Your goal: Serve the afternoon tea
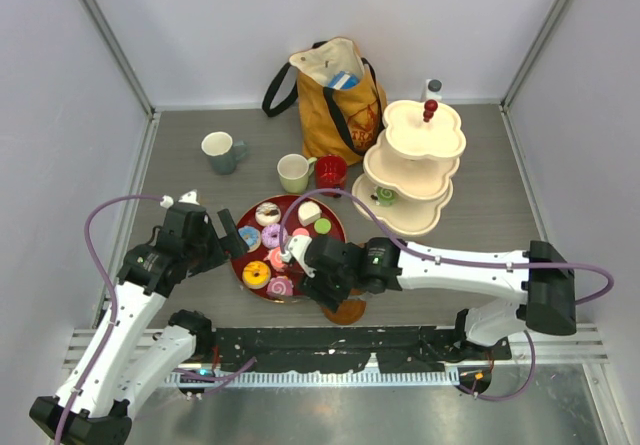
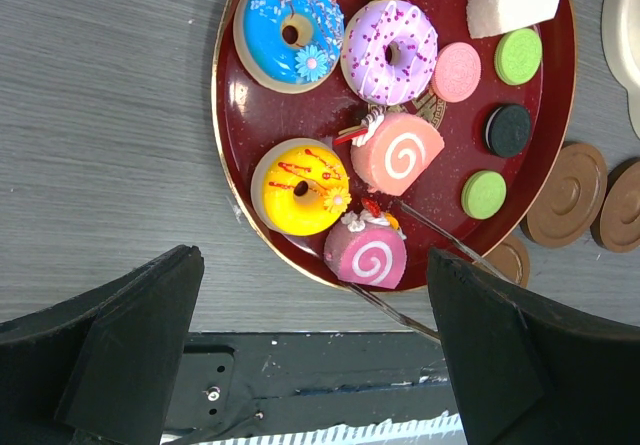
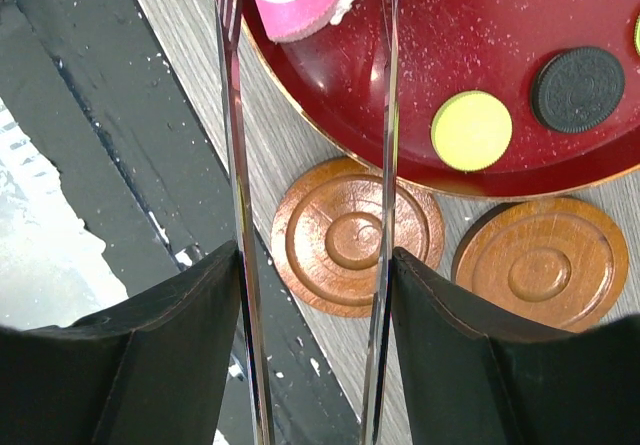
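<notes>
Barely started: one green sweet (image 1: 385, 196) on stand (image 1: 420, 170), rest on red tray (image 2: 250, 115), mugs (image 1: 220, 150) off saucers (image 3: 355, 235); right fingers (image 3: 470, 365) clamp tongs (image 3: 235, 165) at pink roll cake (image 2: 366, 253), left fingers (image 2: 130, 355) apart.

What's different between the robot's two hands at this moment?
The left hand is wide open and empty; the right hand grips thin metal tongs between its fingers. The left hand hovers by the red tray at its edge; the right hand's tongs reach over the rim, one blade either side of a pink roll cake. Both have two black fingers and face the tray.
</notes>
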Motion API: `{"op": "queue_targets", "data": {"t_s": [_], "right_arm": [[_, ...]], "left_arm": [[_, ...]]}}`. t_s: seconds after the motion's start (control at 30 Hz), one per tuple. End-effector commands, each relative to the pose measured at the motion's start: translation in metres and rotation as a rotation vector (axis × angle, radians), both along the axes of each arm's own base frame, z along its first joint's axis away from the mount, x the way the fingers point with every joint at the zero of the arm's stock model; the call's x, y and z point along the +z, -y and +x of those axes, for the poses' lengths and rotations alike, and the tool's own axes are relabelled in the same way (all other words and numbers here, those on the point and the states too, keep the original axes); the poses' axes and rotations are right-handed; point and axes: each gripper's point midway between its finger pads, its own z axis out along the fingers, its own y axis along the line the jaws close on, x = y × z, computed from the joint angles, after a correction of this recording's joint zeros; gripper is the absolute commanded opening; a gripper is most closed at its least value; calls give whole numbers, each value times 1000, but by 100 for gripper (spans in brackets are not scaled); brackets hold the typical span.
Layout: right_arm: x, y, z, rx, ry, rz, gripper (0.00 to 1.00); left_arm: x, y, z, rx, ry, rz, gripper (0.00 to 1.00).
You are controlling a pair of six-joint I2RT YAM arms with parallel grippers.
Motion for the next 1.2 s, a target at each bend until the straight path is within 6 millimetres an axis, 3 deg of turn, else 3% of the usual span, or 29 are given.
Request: {"op": "queue_targets", "data": {"t_s": [0.0, 0.3, 0.43, 0.57, 0.67, 0.83, 0.93, 1.17], "right_arm": [[17, -25, 8, 18, 44, 68, 62], [34, -17, 12, -37, 69, 107, 48], [47, -6, 18, -119, 91, 136, 41], [60, 10, 22, -213, 106, 165, 40], [70, 30, 28, -309, 130, 180, 40], [73, 76, 57, -575, 142, 186, 39], [69, 112, 80, -747, 128, 206, 38], [49, 168, 98, -982, 103, 196, 38]], "left_arm": [[3, 3, 5, -8, 24, -14, 100], [4, 2, 5, -6, 26, -12, 100], [4, 3, 5, -9, 28, -16, 100], [5, 3, 5, -9, 32, -18, 100], [4, 3, 5, -9, 31, -17, 100], [5, 5, 5, -16, 33, -24, 99], [6, 5, 5, -19, 39, -28, 100], [6, 6, 5, -23, 38, -28, 100]]}}
